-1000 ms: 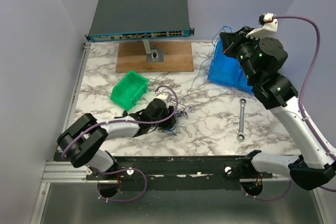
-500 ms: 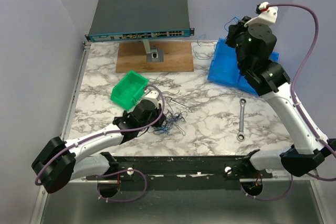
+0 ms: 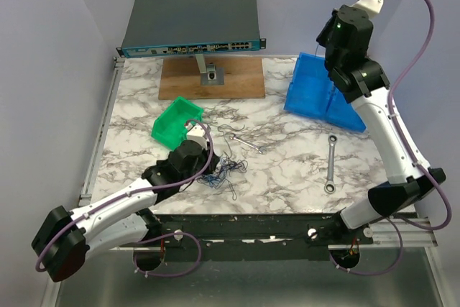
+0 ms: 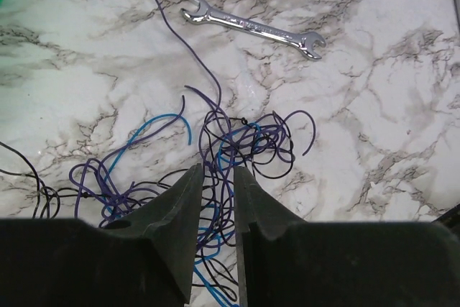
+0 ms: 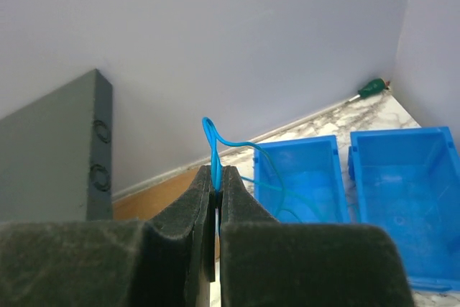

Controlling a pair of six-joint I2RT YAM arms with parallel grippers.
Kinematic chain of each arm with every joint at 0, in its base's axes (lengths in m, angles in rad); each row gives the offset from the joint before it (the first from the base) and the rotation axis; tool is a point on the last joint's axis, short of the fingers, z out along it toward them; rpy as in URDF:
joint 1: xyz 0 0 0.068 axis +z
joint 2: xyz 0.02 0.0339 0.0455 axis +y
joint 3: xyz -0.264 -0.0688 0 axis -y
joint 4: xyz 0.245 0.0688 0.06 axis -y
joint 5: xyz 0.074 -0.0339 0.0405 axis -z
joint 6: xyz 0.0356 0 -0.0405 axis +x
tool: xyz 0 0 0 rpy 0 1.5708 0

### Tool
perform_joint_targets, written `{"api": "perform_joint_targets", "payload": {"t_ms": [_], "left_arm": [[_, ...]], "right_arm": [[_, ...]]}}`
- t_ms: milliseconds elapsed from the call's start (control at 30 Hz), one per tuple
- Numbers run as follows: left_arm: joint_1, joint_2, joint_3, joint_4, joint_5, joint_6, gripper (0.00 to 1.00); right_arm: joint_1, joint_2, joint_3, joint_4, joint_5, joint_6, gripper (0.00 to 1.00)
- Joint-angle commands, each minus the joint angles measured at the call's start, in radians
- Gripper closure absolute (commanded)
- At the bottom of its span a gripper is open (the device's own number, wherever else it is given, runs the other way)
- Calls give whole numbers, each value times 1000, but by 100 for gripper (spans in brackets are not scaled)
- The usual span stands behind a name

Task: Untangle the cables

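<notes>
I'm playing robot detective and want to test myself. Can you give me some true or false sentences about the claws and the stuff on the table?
1. The right claw is held up high and pinches a blue cable. True.
2. Only one wrench lies out. False: there are two, one wrench near the right arm and another wrench beside the tangle.
3. The left claw is down low over the tangle of cables, its jaws a little apart. True.
4. The blue bins sit beside the left arm. False: the blue bins are at the far right, below the right claw.
</notes>
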Motion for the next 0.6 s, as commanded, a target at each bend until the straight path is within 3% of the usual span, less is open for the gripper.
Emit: {"api": "perform_joint_targets", "payload": {"t_ms": [0, 267, 567], "left_arm": [[5, -57, 20, -2, 18, 48, 73], [3, -113, 20, -19, 22, 65, 58], [3, -228, -8, -23, -15, 72, 51]], "right_arm": [[-33, 70, 30, -9, 34, -1, 99], [-85, 159, 97, -3, 26, -11, 99], [-95, 249, 256, -20, 13, -60, 99]]}}
